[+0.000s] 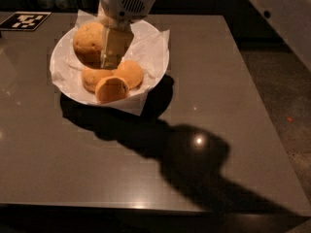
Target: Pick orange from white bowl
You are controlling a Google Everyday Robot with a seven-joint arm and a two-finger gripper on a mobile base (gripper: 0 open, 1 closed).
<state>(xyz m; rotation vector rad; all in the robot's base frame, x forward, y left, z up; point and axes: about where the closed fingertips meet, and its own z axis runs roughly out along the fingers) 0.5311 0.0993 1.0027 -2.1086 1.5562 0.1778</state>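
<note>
The white bowl (155, 57), lined with crinkled white paper, stands at the back left of the dark table. The orange (86, 42), round and dimpled, is at the bowl's back left, a little above the other fruit. My gripper (104, 50) comes down from above and is shut on the orange. One pale finger (115, 46) shows against the orange's right side; the other is hidden behind it. Three more oranges lie in the bowl's front half: one on the right (130, 73), one on the left (91, 78), and a flatter one in front (112, 89).
A black-and-white marker tag (24, 21) lies at the table's back left corner. The table's right edge (257, 106) drops to a speckled floor. The arm's shadow (194, 154) falls across the table's front right. A pale part of the robot (286, 8) fills the top right corner.
</note>
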